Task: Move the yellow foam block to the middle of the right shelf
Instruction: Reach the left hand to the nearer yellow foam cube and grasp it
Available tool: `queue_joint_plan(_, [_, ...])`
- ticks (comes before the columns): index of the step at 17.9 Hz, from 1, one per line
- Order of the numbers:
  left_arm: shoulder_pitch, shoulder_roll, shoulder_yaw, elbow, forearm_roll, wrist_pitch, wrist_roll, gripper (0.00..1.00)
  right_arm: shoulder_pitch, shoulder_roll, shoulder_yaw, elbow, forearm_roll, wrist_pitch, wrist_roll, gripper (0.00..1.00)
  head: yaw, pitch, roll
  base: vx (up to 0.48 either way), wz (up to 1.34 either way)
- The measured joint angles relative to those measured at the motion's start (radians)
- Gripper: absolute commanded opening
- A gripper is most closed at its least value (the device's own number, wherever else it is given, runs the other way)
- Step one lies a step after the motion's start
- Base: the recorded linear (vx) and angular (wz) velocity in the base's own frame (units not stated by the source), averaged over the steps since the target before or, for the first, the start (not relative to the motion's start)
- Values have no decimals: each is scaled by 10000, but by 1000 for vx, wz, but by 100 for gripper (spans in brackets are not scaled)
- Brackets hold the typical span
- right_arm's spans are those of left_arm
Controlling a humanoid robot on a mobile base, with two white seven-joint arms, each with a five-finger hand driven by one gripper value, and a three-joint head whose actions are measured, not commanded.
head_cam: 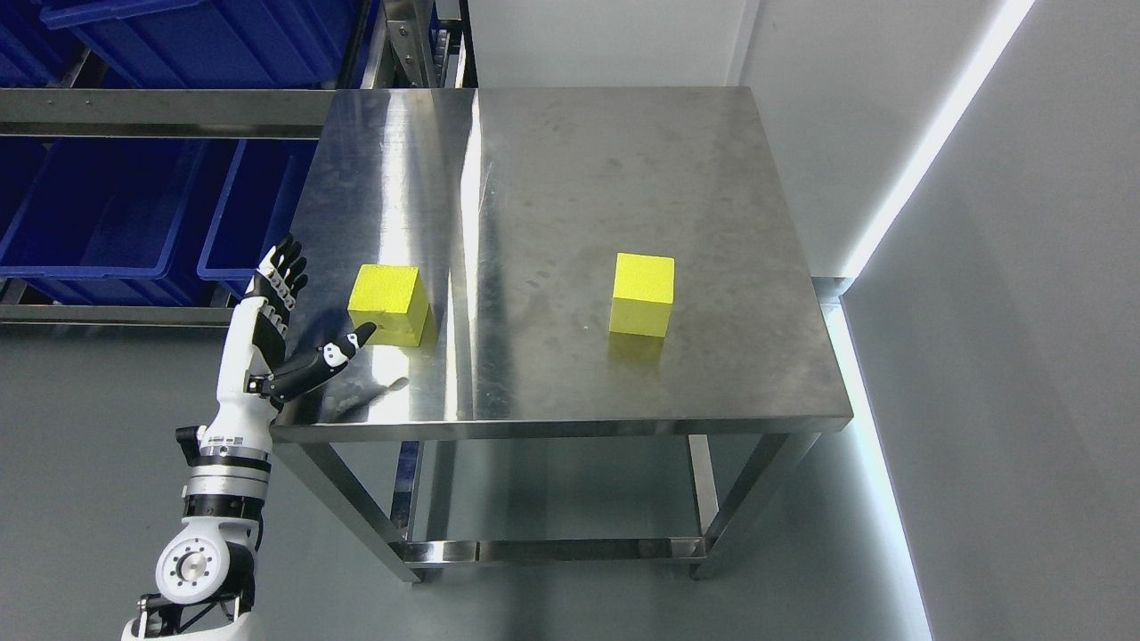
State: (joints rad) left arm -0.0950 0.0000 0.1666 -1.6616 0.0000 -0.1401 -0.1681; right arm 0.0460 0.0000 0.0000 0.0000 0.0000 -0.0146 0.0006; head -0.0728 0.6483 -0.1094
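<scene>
The left arm [209, 499] is cased in glossy white shells, with black showing at the joints between them. Near the picture's bottom edge sits a round white joint housing [193, 570] with a grey disc at its centre, ringed by small dark screw holes. Above it comes a band of silver metal and black rings at the wrist [223, 463], with a small black lug on its side. The left hand [267, 329] has a white back and a black palm. Its fingers [283, 271] are black with pale grey segments over the knuckles, and the thumb [325, 356] is black with a white patch near its tip.
</scene>
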Motion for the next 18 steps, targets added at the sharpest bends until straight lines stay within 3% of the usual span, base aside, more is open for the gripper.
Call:
queue_joint_plan(10, [16,0,-197,-104,589,415,-34,99,0,0,0,0,0,0,0,100,0,0,0,11,0])
queue_joint_plan(18, [-560,0,-577,-22,1105,1819,-587,99,0,0,0,0,0,0,0,100,0,0,0,26,-23])
